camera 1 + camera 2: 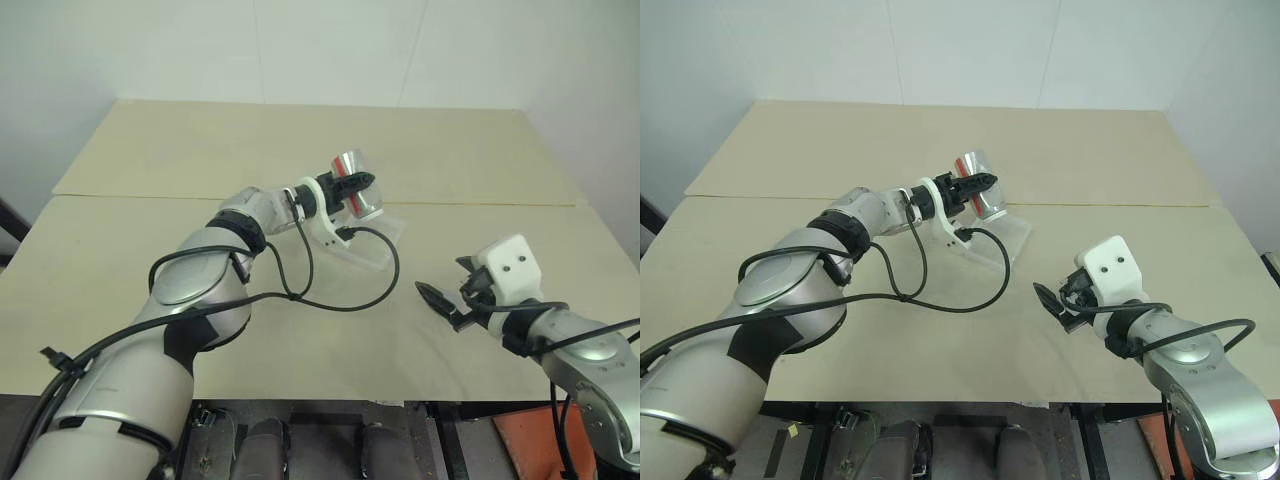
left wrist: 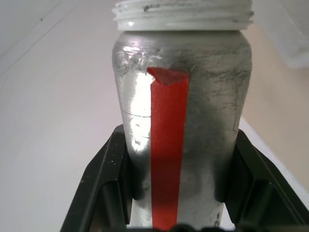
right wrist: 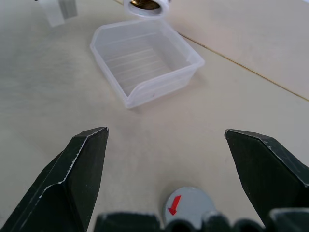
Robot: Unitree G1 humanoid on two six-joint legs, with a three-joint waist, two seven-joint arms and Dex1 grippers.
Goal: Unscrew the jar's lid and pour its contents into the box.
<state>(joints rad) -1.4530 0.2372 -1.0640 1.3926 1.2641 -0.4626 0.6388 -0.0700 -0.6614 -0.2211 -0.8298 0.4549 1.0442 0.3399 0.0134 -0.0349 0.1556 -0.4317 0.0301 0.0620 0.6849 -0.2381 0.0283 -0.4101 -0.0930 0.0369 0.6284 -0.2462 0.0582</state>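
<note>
My left hand (image 1: 352, 186) grips the jar (image 1: 353, 180) mid-body, tipped over the box (image 3: 145, 60) mid-table; light, rigid, slick, so I squeeze firmly. Right hand (image 1: 440, 300) gapes empty above the lid (image 3: 188, 207).

The jar (image 1: 352, 180) is silvery with a red stripe down its side and a white threaded neck; it is lidless and tipped on its side in the air above the box's far edge, mouth angled down toward it. The box (image 3: 145, 60), a clear shallow squarish tray, sits on the table. The lid (image 3: 189, 207), round and grey with a red arrow, lies flat nearer and to the right.
</note>
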